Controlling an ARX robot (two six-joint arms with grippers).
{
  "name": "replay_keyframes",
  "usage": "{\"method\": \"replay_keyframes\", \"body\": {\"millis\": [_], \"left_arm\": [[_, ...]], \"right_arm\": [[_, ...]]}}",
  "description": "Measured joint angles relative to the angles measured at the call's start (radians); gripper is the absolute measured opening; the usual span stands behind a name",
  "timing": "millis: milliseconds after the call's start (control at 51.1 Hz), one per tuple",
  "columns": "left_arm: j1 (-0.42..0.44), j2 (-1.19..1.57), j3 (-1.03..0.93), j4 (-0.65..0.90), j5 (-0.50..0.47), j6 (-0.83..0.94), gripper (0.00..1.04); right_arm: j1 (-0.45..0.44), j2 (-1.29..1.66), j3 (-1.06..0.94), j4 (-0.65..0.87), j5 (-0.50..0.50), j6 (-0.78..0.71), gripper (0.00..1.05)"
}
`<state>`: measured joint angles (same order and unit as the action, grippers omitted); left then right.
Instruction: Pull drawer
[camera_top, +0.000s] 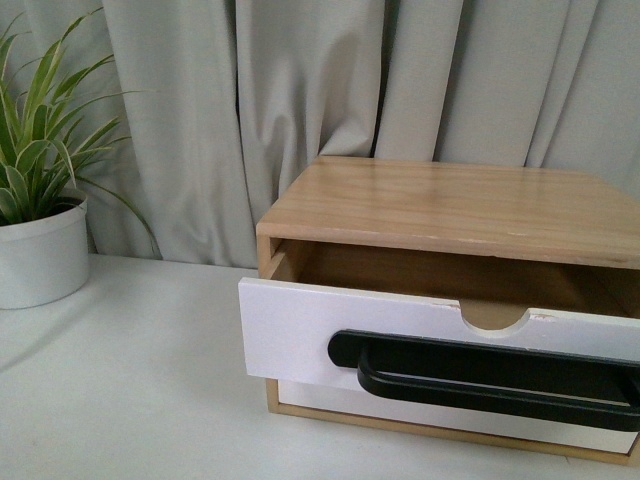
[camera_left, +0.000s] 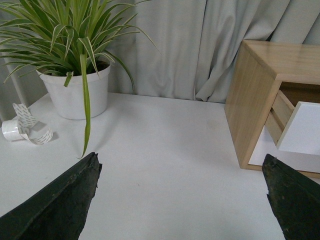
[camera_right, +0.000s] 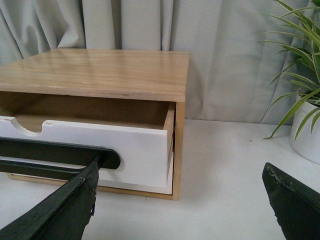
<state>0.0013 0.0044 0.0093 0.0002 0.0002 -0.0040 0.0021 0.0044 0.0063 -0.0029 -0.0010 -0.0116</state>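
Standing wide apart, the jaws of the right gripper (camera_right: 177, 200) held nothing; one dark finger (camera_right: 60, 205) lay just in front of the black bar handle (camera_right: 55, 152), contact unclear. The left gripper (camera_left: 182, 197) gaped equally wide over the bare white table (camera_left: 165, 150). The drawer (camera_top: 300, 335) sat partly pulled out of the light-wood cabinet (camera_top: 450, 205), right of the potted plant (camera_top: 40, 200).

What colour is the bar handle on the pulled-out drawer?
Black, against the white front of the drawer. The handle shows best in the front view.
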Motion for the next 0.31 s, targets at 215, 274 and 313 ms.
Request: {"method": "replay_keyframes", "body": {"millis": [215, 274, 313], "left_arm": [[0.000, 0.000, 0.000, 0.000, 0.000, 0.000, 0.98], [0.000, 0.000, 0.000, 0.000, 0.000, 0.000, 0.98], [0.000, 0.000, 0.000, 0.000, 0.000, 0.000, 0.98]], "right_arm": [[0.000, 0.000, 0.000, 0.000, 0.000, 0.000, 0.96], [0.000, 0.000, 0.000, 0.000, 0.000, 0.000, 0.96], [0.000, 0.000, 0.000, 0.000, 0.000, 0.000, 0.96]]}}
